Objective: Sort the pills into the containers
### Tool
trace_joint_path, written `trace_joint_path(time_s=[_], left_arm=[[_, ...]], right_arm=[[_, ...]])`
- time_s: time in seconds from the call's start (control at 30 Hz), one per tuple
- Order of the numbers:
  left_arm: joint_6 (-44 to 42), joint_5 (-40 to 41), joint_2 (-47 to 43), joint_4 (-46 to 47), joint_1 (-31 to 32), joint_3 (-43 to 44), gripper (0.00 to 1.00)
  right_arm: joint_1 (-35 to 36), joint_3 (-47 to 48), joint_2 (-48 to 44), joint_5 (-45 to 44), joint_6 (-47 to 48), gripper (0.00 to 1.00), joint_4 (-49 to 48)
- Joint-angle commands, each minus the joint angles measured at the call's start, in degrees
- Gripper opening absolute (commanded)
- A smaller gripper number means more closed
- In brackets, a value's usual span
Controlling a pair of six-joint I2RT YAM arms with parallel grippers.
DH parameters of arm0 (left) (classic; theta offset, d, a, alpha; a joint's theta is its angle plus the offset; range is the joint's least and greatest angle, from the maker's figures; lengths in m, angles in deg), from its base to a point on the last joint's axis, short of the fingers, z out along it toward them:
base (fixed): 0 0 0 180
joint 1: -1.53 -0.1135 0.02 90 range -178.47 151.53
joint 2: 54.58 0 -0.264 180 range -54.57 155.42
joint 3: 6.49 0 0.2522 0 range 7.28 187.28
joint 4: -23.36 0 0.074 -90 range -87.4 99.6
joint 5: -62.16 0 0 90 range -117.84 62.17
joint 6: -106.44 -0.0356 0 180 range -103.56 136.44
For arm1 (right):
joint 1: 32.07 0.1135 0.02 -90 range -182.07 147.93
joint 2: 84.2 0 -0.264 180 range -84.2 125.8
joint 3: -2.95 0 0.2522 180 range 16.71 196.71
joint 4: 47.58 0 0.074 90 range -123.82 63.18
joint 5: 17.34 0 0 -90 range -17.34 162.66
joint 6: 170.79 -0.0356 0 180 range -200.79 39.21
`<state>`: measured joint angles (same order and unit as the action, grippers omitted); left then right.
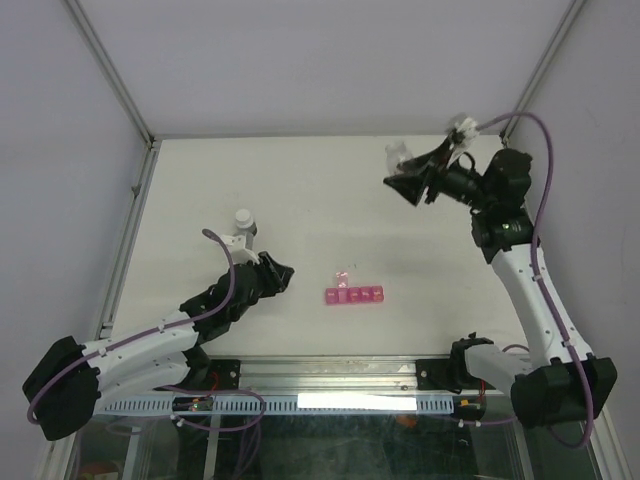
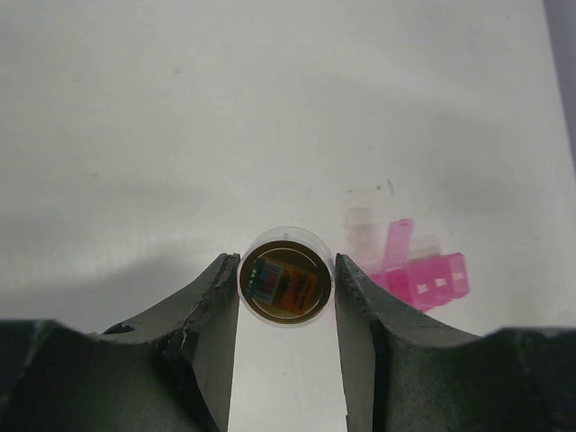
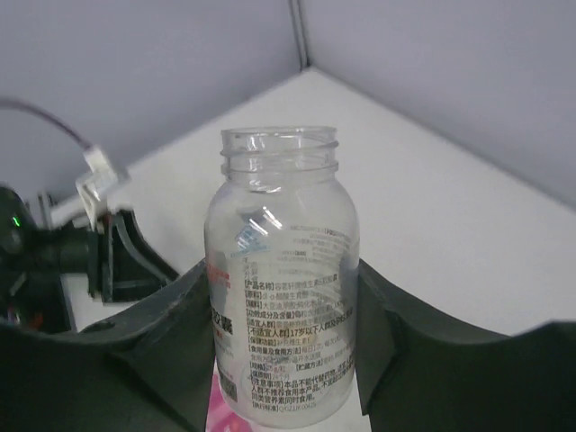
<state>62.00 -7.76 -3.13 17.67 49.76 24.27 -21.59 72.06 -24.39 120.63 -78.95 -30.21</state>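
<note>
The left tool (image 1: 277, 273), low over the worktop (image 1: 300, 180), pinches a small round bottle (image 2: 286, 286) cap, orange-brown inside. Just to its right, apart from it, lies the pink pill organiser (image 1: 353, 294), flat on the worktop between the 2 arms. Its long axis runs left to right, with 1 lid raised near its left end. The left tool is clearly the nearer. Far right and well back, the lifted right tool (image 1: 408, 183) grips an uncapped clear bottle (image 3: 281, 270), seemingly empty.
</note>
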Motion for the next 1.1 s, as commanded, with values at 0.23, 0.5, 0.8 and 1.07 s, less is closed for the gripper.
trace_joint_path(time_s=[0.23, 0.5, 0.8, 1.07], left_arm=[[2.84, 6.73, 0.43, -7.56, -5.61, -2.85, 0.00], [3.94, 4.78, 9.03, -7.10, -7.17, -0.71, 0.00], [3.17, 2.91, 14.00, -8.27, -7.10, 2.11, 0.42], [-2.05, -1.32, 3.40, -7.20, -7.14, 1.18, 0.85]], right_arm=[[0.27, 11.67, -5.67, 10.65, -16.96, 0.00, -7.69], [3.37, 1.47, -10.24, 19.88, -5.47, 0.00, -5.36], [5.83, 0.52, -4.22, 10.85, 37.01, 0.00, 31.06], [12.84, -4.83, 3.36, -2.52, 48.57, 0.00, 37.16]])
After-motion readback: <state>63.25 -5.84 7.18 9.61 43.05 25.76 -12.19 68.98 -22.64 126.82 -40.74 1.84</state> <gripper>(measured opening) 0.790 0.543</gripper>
